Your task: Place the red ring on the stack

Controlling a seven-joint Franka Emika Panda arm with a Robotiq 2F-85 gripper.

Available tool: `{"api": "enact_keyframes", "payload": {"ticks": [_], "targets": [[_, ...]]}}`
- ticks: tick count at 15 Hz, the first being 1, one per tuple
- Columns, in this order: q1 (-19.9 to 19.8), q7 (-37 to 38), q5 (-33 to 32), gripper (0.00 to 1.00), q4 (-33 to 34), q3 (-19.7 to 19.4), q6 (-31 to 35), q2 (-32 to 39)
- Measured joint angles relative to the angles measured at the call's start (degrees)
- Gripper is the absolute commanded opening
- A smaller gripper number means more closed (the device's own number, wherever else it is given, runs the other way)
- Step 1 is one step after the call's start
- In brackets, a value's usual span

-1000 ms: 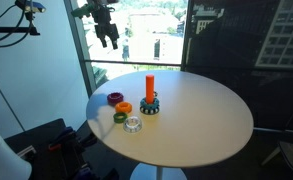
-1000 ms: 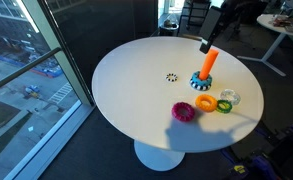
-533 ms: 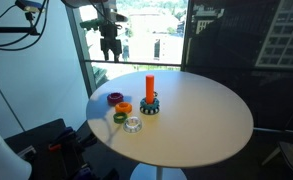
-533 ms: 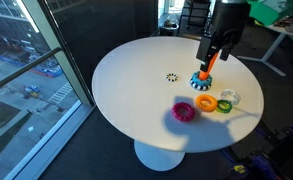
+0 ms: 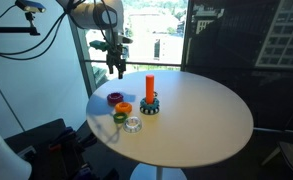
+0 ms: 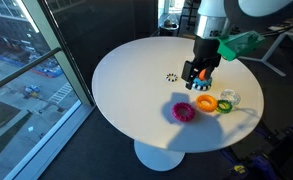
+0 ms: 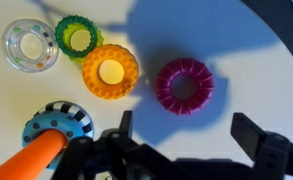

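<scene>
The red ring (image 7: 184, 86) is dark magenta and lies flat on the white round table (image 5: 201, 120); it shows in both exterior views (image 5: 115, 99) (image 6: 184, 112). The stack (image 5: 150, 93) is an upright orange peg with a blue-teal toothed ring at its foot, also seen in an exterior view (image 6: 204, 97) and in the wrist view (image 7: 51, 131). My gripper (image 7: 186, 130) is open and empty, hanging above the table over the rings, with the red ring just ahead of its fingers. It also shows in both exterior views (image 5: 115, 68) (image 6: 198, 75).
An orange ring (image 7: 110, 71), a green ring (image 7: 79, 37) and a clear ring (image 7: 30, 45) lie beside the red ring near the table's edge. A small black-and-white ring (image 6: 171, 77) sits near the table's centre. Large windows stand behind the table.
My gripper has come down to a spot over the rings near the stack. The rings and the stack have not moved.
</scene>
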Motion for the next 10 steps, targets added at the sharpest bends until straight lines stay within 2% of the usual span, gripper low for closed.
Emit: {"api": "enact_keyframes", "payload": {"ticks": [4, 10], "targets": [[1.5, 0.7, 0.1, 1.0, -0.1, -0.2, 6.0, 5.0], [1.9, 0.7, 0.9, 1.0, 0.4, -0.4, 7.0, 6.6]]}}
